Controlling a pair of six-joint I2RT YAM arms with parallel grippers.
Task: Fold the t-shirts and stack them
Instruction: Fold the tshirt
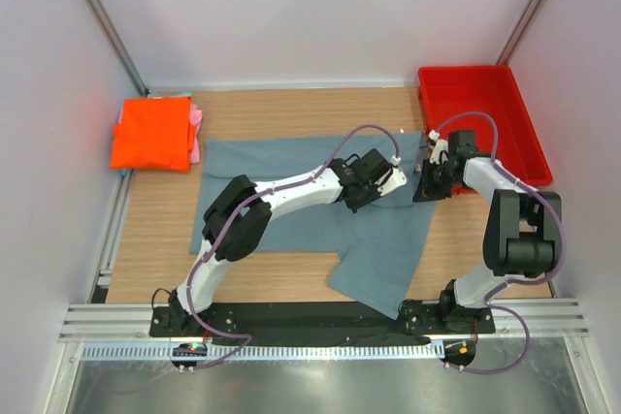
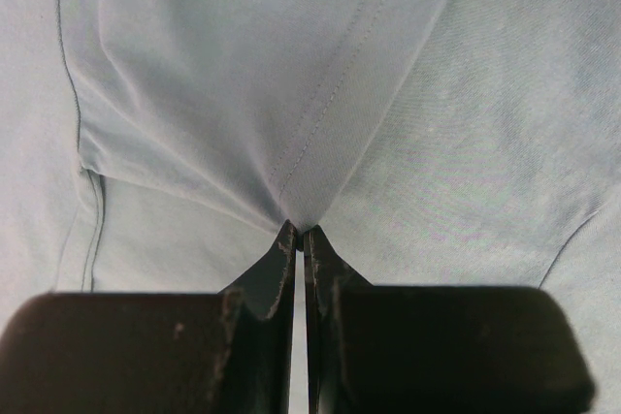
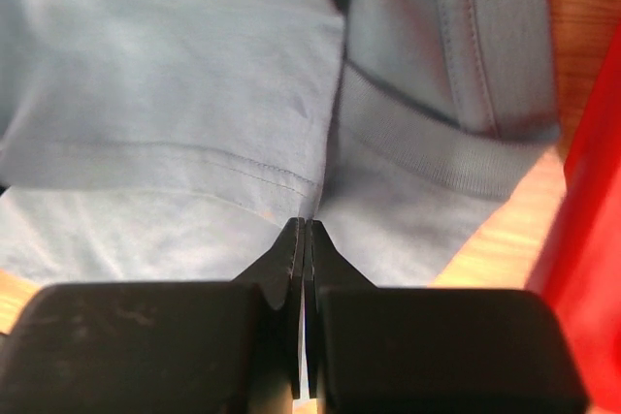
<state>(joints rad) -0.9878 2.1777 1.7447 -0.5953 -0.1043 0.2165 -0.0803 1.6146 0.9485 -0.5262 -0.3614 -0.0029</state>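
Grey-blue cloth, limp and light: the grey-blue t-shirt (image 1: 291,167) lies spread mid-counter (image 1: 291,109) and will likely sag from any pinch, so hems and seams hold best. The left fingers (image 2: 272,278) are clamped on a raised fold, the right fingers (image 3: 281,259) on a hem. The red bin (image 1: 466,104) shows nothing inside.

big grey-blue tee (image 1: 378,249) lies rumpled, half spread mid table (image 1: 291,109), orange one (image 1: 150,133) folded atop the pink one (image 1: 196,133) at far-left corner
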